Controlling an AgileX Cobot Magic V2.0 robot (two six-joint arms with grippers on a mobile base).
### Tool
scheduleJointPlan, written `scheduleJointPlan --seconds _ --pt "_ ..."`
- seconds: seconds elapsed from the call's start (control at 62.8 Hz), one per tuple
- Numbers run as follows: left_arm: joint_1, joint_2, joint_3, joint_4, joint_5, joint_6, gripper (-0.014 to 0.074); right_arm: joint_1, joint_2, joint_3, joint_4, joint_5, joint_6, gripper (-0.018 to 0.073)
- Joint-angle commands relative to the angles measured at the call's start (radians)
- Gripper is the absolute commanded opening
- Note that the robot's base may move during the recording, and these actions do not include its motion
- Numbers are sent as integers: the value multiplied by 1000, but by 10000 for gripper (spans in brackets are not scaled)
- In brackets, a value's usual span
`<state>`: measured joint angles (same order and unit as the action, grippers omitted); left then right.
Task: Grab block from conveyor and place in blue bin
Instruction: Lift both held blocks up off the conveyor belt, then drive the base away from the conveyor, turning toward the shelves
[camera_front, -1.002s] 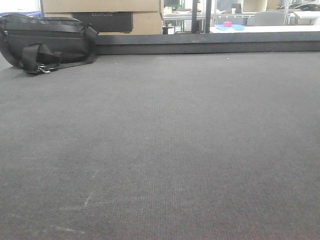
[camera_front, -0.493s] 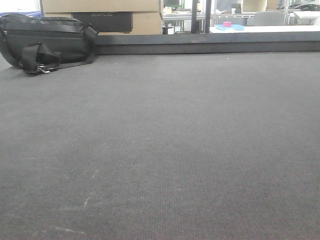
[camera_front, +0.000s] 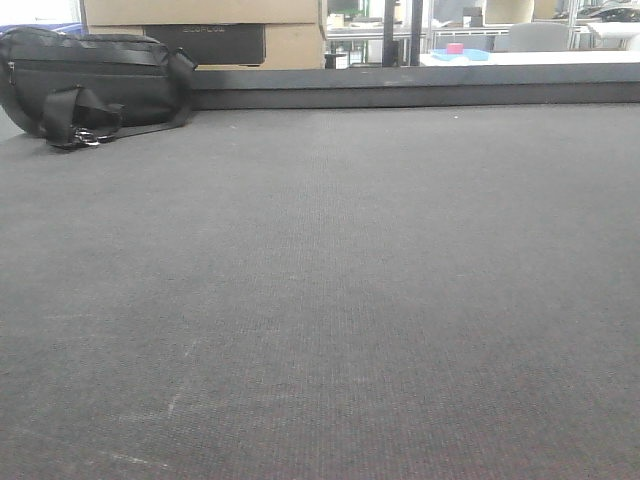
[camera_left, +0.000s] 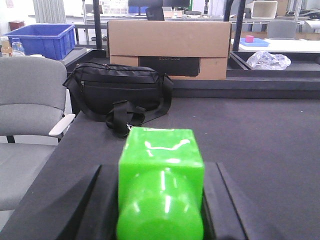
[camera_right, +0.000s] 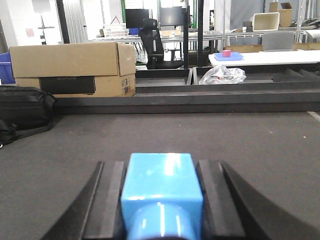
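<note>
A big brown cardboard box is standing at the back. A black bag is lying just in front of the box, near its left end. A grey chair is sitting left of the box. A crinkly clear plastic bag is lying right of the box. Farther right of the box, a little pink cube is sitting on a blue tray.

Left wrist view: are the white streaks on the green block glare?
Left wrist view: yes, glare on the green block, top and front. Right wrist view: softer sheen on the blue block. Front view: evenly lit belt, no glare.
</note>
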<state>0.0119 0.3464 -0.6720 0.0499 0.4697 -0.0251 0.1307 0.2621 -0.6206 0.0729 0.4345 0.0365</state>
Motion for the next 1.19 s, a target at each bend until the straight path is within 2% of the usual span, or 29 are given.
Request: scheduleJointPlan --seconds 0.0,1.177 --pt "-7 -10 1 3 -23 -2 -111 -7 -4 -5 -10 -23 -1 -162" --pt "-7 -10 1 3 -23 -2 -111 -7 -4 -5 -10 -23 -1 -162"
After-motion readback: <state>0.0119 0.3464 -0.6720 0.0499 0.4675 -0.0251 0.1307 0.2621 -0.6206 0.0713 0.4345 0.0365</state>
